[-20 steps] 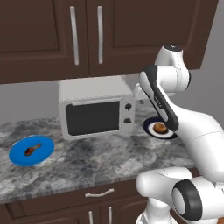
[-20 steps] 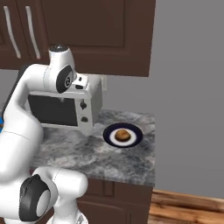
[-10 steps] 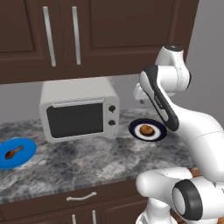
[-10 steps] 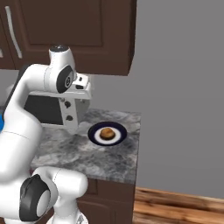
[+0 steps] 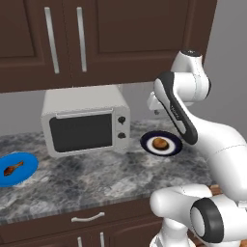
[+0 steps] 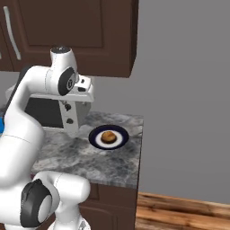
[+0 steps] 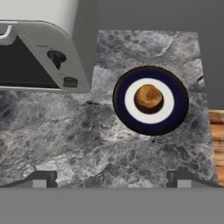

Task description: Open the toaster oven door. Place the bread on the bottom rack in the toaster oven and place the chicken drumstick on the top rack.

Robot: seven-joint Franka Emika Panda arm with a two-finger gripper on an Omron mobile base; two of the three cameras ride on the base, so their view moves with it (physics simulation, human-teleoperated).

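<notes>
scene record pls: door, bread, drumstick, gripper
door: shut, toaster oven on the counter
bread: on a dark-rimmed plate, right of the oven
drumstick: on a blue plate, left of the oven
gripper: open, empty, above the counter near the bread plate
task: not started, door not yet opened

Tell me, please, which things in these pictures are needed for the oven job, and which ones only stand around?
Needed:
- toaster oven, its door shut
- bread on the dark-rimmed plate
- chicken drumstick on the blue plate
- gripper, open, holding nothing

Standing around:
- upper cabinets
- counter drawer
</notes>
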